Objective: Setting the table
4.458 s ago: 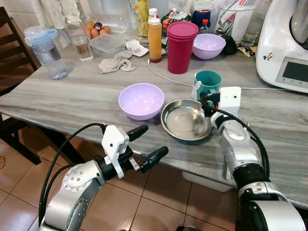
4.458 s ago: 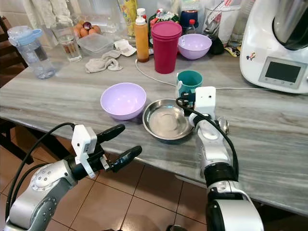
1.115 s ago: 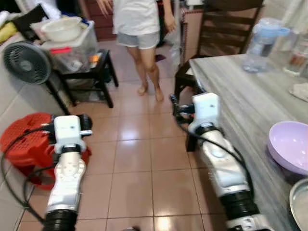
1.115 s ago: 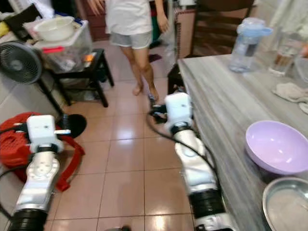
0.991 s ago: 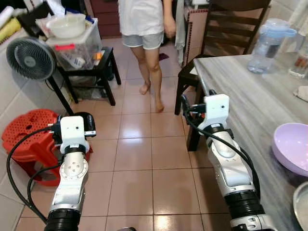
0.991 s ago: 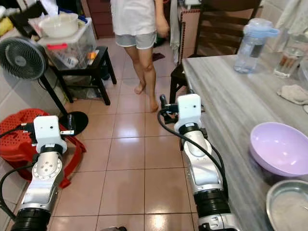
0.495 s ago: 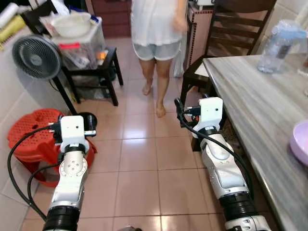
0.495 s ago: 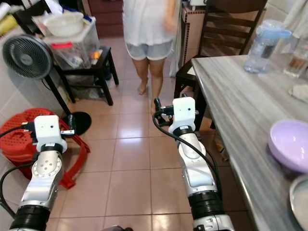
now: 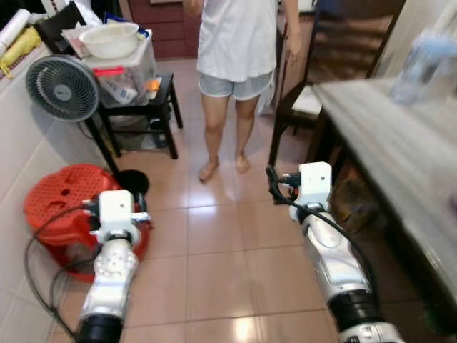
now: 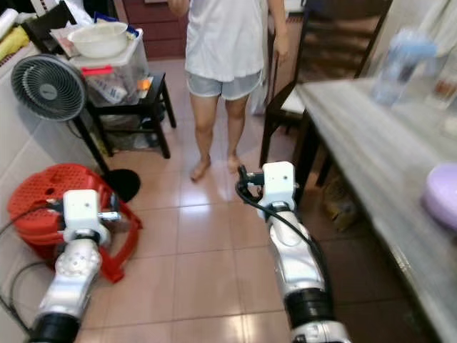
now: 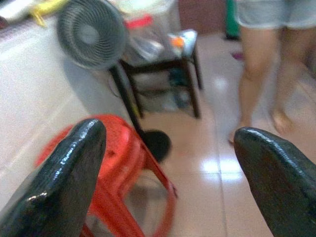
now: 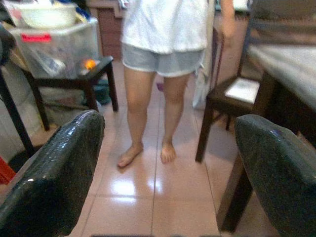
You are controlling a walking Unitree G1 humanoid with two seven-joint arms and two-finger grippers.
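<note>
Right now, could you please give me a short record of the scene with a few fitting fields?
robot facing: tiled floor, with the grey marbled table along its right
left gripper: open, empty, pointing toward the red plastic stool and the standing grey fan
right gripper: open, empty, pointing toward a barefoot person
person: standing beside the dark wooden chair
on table: lilac plastic bowl; blurred clear water bottle

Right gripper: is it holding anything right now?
No. In the right wrist view the right gripper has its two black fingers spread wide with nothing between them, a person standing beyond.
</note>
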